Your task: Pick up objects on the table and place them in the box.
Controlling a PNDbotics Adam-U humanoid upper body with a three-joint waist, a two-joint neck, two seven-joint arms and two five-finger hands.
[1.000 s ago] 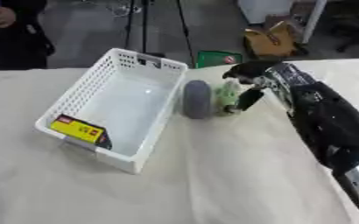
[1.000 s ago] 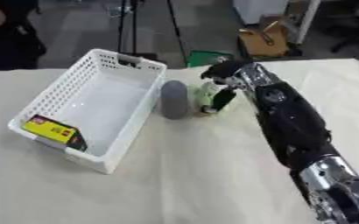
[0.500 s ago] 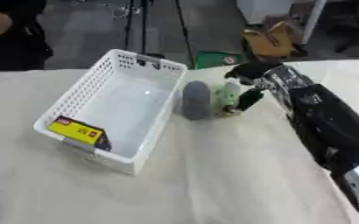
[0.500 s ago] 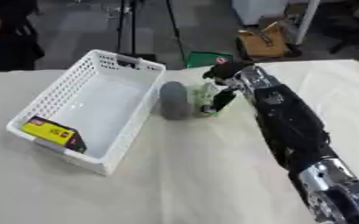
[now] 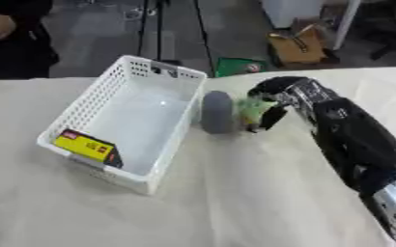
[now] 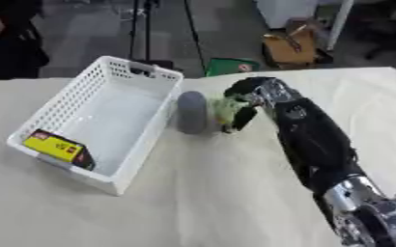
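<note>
A white plastic basket (image 5: pixel 177 144) lies on the cloth-covered table, left of centre, with a yellow and black packet (image 5: pixel 86 147) at its near end. Just right of the basket stands a grey oval object (image 5: pixel 218 112). Beside it is a small pale green thing (image 5: pixel 251 109). My right hand (image 5: pixel 270 94) reaches in from the lower right, and its fingers and thumb curl round the green thing, just above the cloth. My left hand shows in no view.
The table's far edge (image 5: pixel 362 70) runs close behind my right hand. Beyond it on the floor are a brown cardboard box (image 5: pixel 299 47) and a green object (image 5: pixel 240 66). A person in dark clothes (image 5: pixel 11 38) stands at the far left.
The right hand and the green thing have stayed beside the grey object; the fingers have drawn in slightly round the green thing. Basket and packet have not moved.
</note>
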